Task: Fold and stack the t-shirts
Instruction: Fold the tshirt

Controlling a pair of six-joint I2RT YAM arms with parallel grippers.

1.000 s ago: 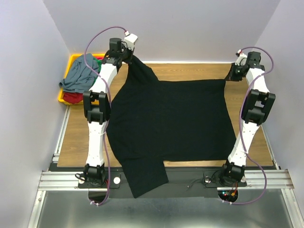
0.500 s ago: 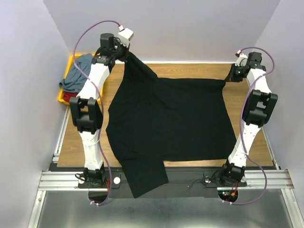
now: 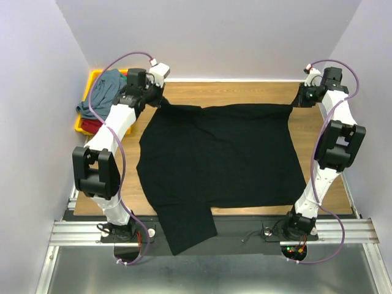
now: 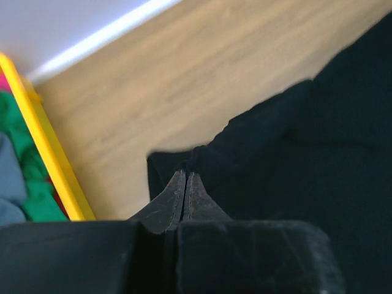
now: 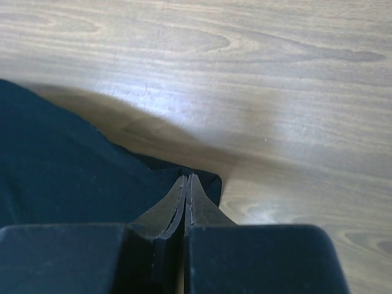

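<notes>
A large black t-shirt [image 3: 217, 156] lies spread over the wooden table, one sleeve hanging over the near edge [image 3: 187, 229]. My left gripper [image 3: 158, 100] [image 4: 185, 174] is shut on the shirt's far left corner, high above the table. My right gripper [image 3: 301, 100] [image 5: 187, 177] is shut on the far right corner [image 5: 205, 180], lower down. A grey-blue t-shirt [image 3: 101, 92] [image 4: 9, 184] drapes over the yellow tray, with a green one [image 4: 27, 184] and a red one [image 3: 92, 125] under it.
The yellow tray [image 3: 81, 122] [image 4: 52, 165] stands at the table's far left corner, close to my left arm. Bare wood [image 3: 245, 92] [image 5: 257, 73] shows behind the shirt and at the right. White walls enclose the back and both sides.
My left arm swung up and outward, holding the black shirt's lifted far left corner above the table. The shirt now lies flatter. The right gripper barely moved.
</notes>
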